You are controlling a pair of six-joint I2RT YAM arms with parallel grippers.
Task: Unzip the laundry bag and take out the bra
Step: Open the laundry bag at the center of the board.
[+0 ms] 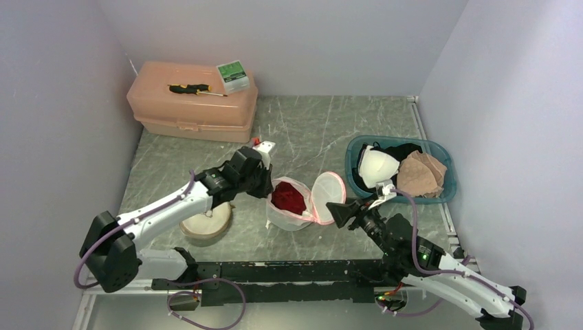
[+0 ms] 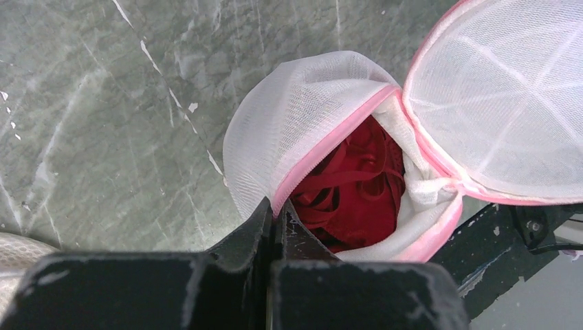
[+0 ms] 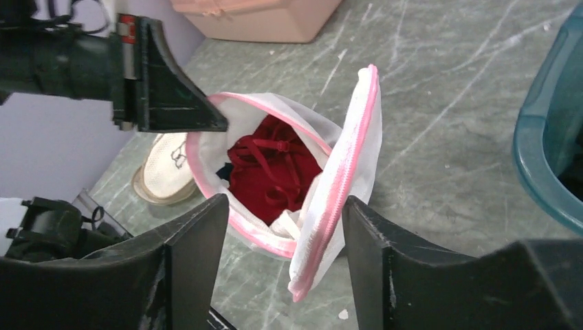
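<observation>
The white mesh laundry bag (image 1: pixel 297 214) with pink zipper trim stands unzipped mid-table, and its round lid (image 1: pixel 328 198) is flipped up to the right. A red bra (image 1: pixel 289 197) lies bunched inside. My left gripper (image 1: pixel 265 187) is shut on the bag's pink rim at its left side; in the left wrist view the trim (image 2: pixel 323 148) runs into the closed jaws (image 2: pixel 278 210), with the bra (image 2: pixel 357 185) just beyond. My right gripper (image 3: pixel 285 213) is open. The lid's edge (image 3: pixel 344 185) hangs between its fingers without being pinched, and the bra (image 3: pixel 271 172) shows behind it.
A pink toolbox (image 1: pixel 192 103) with a screwdriver and a small green box on it sits at the back left. A teal basket (image 1: pixel 352 161) of other garments stands on the right. A round straw-coloured item (image 1: pixel 206 223) lies under the left arm.
</observation>
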